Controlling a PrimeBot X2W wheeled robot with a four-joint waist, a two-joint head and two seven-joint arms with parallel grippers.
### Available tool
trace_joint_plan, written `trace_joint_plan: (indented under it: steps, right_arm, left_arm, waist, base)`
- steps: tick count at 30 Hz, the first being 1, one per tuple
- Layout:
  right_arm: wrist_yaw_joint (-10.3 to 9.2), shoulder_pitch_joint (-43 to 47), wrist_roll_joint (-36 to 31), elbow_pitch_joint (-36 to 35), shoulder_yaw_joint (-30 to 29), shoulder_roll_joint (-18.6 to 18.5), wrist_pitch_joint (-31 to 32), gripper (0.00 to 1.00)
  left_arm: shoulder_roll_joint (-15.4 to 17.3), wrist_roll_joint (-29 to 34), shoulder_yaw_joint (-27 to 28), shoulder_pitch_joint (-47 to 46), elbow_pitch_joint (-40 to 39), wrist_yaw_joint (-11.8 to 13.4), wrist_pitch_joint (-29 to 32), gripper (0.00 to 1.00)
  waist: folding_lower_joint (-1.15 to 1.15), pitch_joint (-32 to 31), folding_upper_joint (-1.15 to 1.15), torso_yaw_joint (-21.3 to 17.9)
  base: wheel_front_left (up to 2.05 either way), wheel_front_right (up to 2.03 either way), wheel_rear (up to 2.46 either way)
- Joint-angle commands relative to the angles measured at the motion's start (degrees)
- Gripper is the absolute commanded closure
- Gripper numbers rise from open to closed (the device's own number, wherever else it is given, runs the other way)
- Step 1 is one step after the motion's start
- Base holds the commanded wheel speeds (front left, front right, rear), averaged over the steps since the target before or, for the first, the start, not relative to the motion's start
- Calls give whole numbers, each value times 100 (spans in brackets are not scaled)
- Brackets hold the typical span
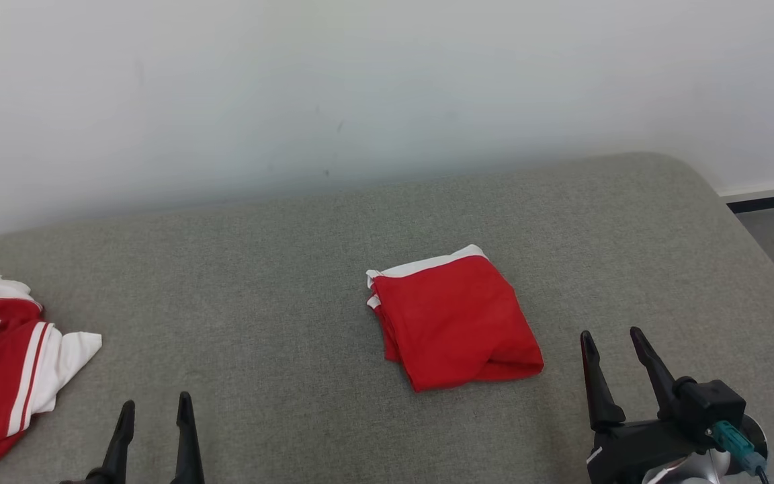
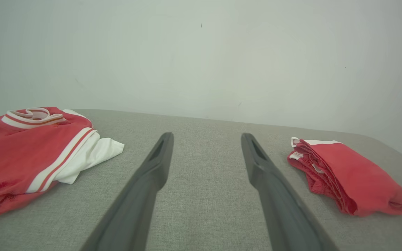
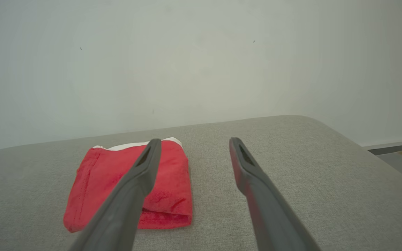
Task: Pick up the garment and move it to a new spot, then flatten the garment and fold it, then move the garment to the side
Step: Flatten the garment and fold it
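Red garment, folded compact, lies on the grey padded surface near and ahead-left of the open, empty right pincer and well right of the open left pincer, which suggests only the move aside remains.

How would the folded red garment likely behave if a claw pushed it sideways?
Probably floppy: the folded garment is thin cloth in loose layers, so lifting one edge would likely unfold it. It looks light, being thin. Pushed, it may bunch on the coarse grey cushion rather than slide.
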Motion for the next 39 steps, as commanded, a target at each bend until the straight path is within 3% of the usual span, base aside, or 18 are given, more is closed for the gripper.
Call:
trace_joint_plan:
  steps: [1,16,39]
  right_arm:
    - [-15,77,-18,-28,-13,-57,-42,0]
    - [-15,611,167,-86,167,-149,-145,0]
    - [-15,642,259,-114,258,-70,-152,0]
  left_arm:
    - [4,46,34,115,-28,-22,-5,0]
    - [2,151,252,560,-68,-83,-6,0]
    - [2,192,86,496,-18,49,-6,0]
  waist:
    - [1,-4,0,12]
    - [1,-93,0,247]
    - [1,-69,0,203]
  base:
    - [0,0,0]
    - [0,0,0]
    - [0,0,0]
